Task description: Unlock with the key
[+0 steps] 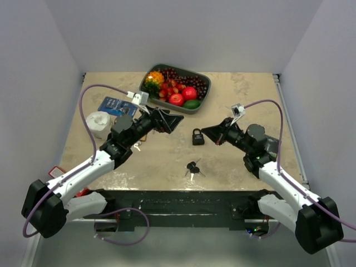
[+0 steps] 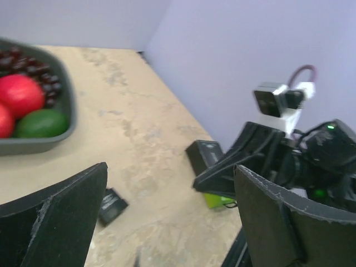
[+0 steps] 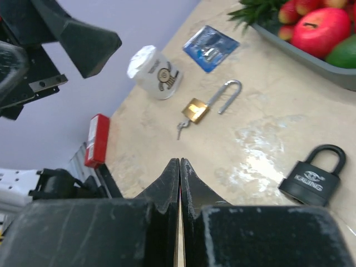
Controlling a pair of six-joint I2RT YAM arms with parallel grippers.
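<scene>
- Keys (image 1: 193,167): lie flat on the surface (image 1: 161,161), on the near side of the black padlock (image 1: 198,136) and apart from it. Neither pincer touches them. Only the top view shows them clearly.
- Black padlock: rests on the surface between the two pincers, held by neither. The right wrist view adds detail: shackle down in the body, lettering on the face.
- Right pincer (image 1: 206,132): just right of the black padlock; contact cannot be told from above. Its own camera shows the two tips pressed together along one seam, with nothing between them.
- Left pincer (image 1: 169,120): left of the black padlock and slightly beyond it, standing wide apart and empty. In the left wrist view its spread fingers (image 2: 61,217) frame the black padlock and the right pincer.
- Brass padlock (image 3: 196,109): well left of the black padlock, shackle swung open, a key in its base. It is plain only in the right wrist view; from above the left arm covers most of it.
- White round container (image 1: 99,123) and blue packet (image 1: 114,105): further left again.
- Fruit tray (image 1: 208,84): beyond the black padlock, near the back wall.
</scene>
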